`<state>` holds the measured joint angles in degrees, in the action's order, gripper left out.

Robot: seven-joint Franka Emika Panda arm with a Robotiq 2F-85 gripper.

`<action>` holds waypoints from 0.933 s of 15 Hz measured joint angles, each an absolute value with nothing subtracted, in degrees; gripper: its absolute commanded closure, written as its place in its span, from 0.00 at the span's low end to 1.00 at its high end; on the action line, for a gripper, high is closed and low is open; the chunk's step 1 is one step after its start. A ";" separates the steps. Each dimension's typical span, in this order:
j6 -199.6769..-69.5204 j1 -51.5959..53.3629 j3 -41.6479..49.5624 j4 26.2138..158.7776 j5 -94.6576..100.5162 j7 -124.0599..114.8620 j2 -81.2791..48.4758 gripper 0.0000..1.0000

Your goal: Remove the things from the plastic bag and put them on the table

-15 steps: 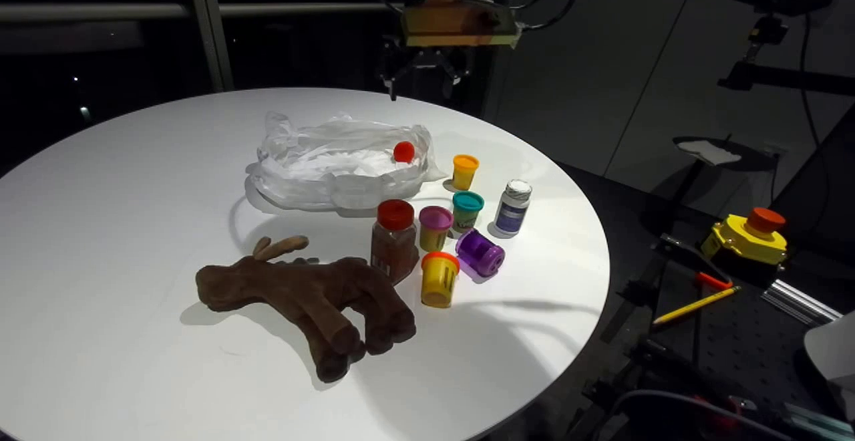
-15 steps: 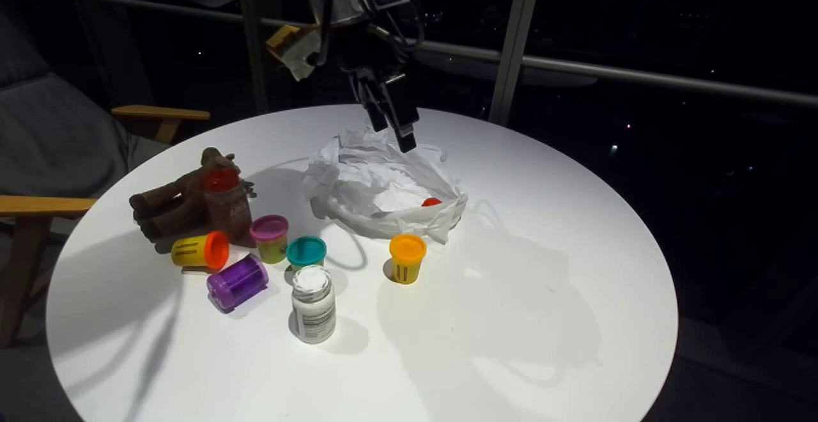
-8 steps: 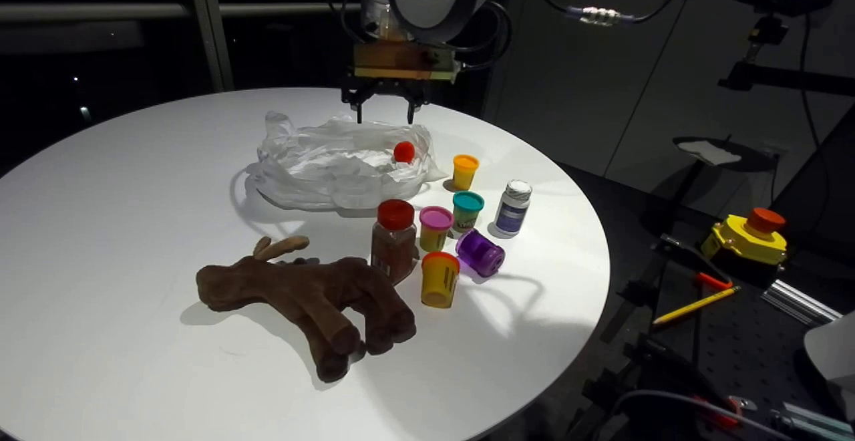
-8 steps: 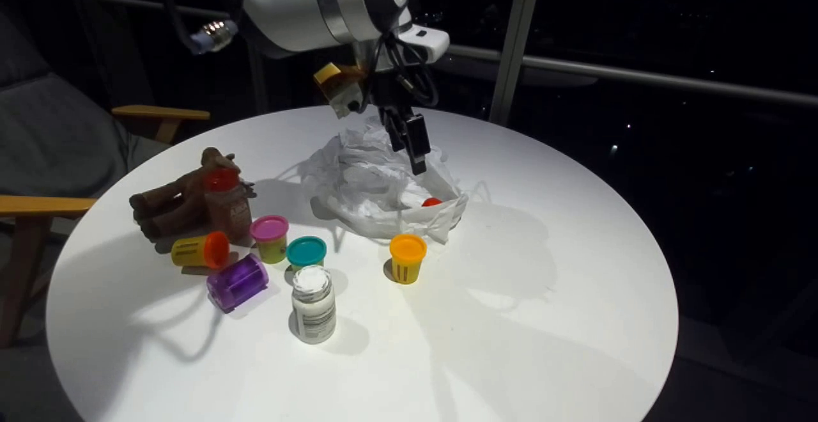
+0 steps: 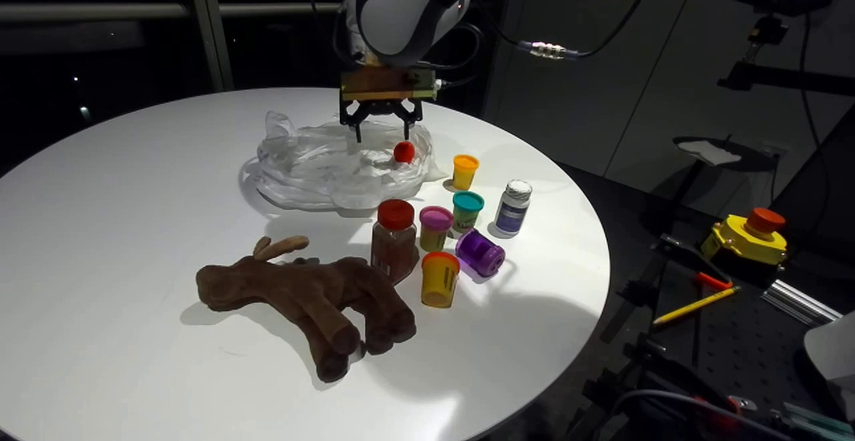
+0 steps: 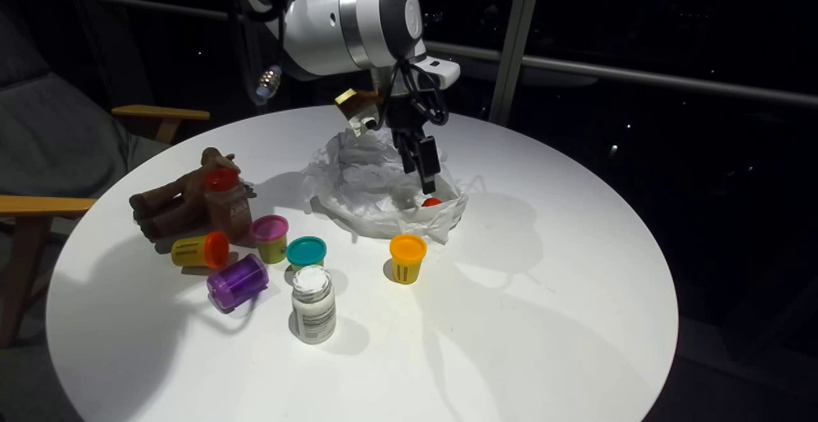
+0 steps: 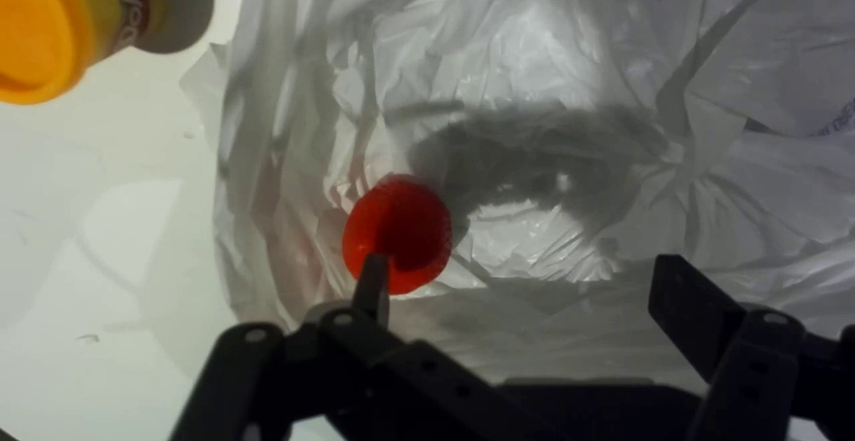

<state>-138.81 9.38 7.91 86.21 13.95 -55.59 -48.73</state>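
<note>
The gripper (image 5: 383,139) is held over the bag (image 5: 327,190), its jaws spread wide. A red ball (image 7: 404,220) is seen inside the bag, near one end wall. Plush (image 5: 287,284), jar (image 5: 394,247), bottle (image 5: 512,214), tubs (image 5: 439,284) and, on its side, a purple container (image 5: 479,254) are placed outside the bag, on the table (image 5: 133,240).

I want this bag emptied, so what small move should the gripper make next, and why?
I'd probably shift the open gripper sideways toward the red ball before lowering: in the wrist view, the ball sits inside the plastic bag, partly behind one fingertip, rather than centred between both.
</note>
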 measured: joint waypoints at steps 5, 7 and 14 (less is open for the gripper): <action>-134.48 9.43 7.91 85.15 13.71 -54.22 -48.73 0.00; -133.15 9.53 7.91 85.16 13.71 -53.57 -48.73 0.00; -131.05 9.53 7.92 85.19 13.71 -52.70 -49.87 0.00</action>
<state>-131.05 9.53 7.92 85.19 13.71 -52.70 -49.87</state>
